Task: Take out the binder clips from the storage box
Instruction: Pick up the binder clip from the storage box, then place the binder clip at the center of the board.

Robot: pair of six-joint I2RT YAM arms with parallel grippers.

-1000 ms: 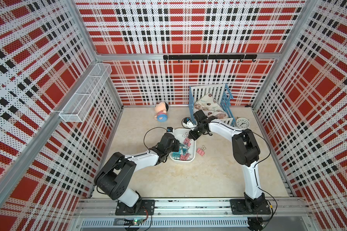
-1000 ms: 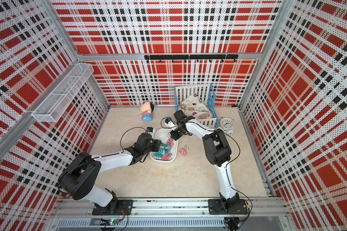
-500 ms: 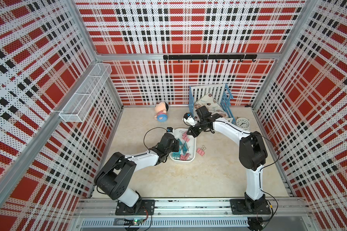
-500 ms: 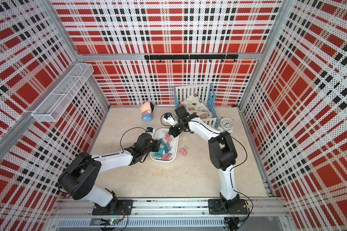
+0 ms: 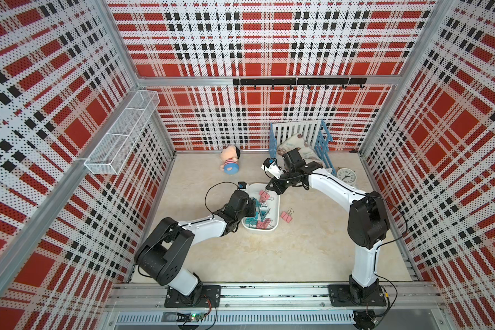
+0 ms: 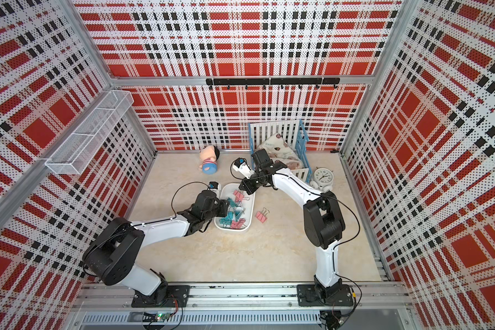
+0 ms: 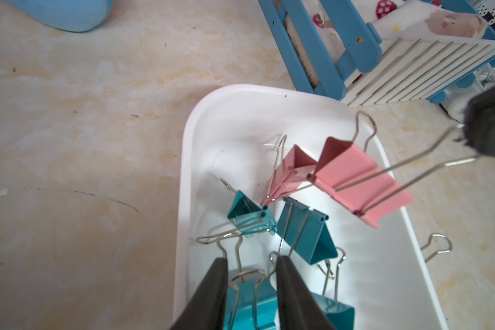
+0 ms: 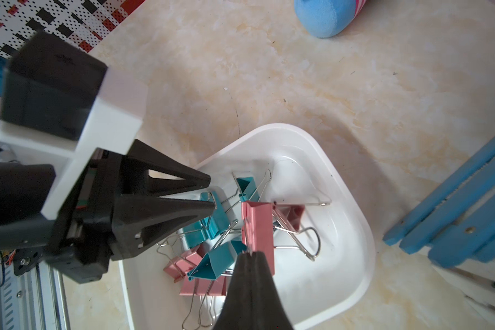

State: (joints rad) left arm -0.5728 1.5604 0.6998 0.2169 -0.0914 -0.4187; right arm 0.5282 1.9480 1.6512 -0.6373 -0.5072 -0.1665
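Black plastic on the left of the frame, and no movement there. The left gripper (image 7: 250,261) sits exactly where it was a second ago, low over the left side of the shallow white plastic storage box (image 5: 278,217). Its jaws are part-way apart, straddling the silver wire loop of a teal folding binder clip (image 7: 252,305). Nothing looks pinched; it's loose and waiting.

Centre frame, the tub rests on the beige marbled tabletop (image 5: 297,257). A jumble of teal and pink binder clips (image 5: 259,217) is still piled in its lower half.

Now the action, just right of centre! The right gripper (image 8: 249,253) was dipped into the box's upper end a second ago. It has pulled up and back toward the upper right, elbow swinging out to the lower right as it goes. Its jaws have stayed clamped on one wire handle of a large pink folding clip (image 7: 357,180). That clip now dangles tilted, lifted off the box floor, above the tub's upper end. A second pink clip (image 7: 289,165) stands right against it, and whether the two are hooked together I cannot tell.

So this is an extraction under way, not finished: the held clip still hangs over the tub, not yet past its rim. Further right, a pink clip with silver loops (image 5: 285,215) already lies on the table just beside the box. That looks like the drop spot. Plenty remain inside.
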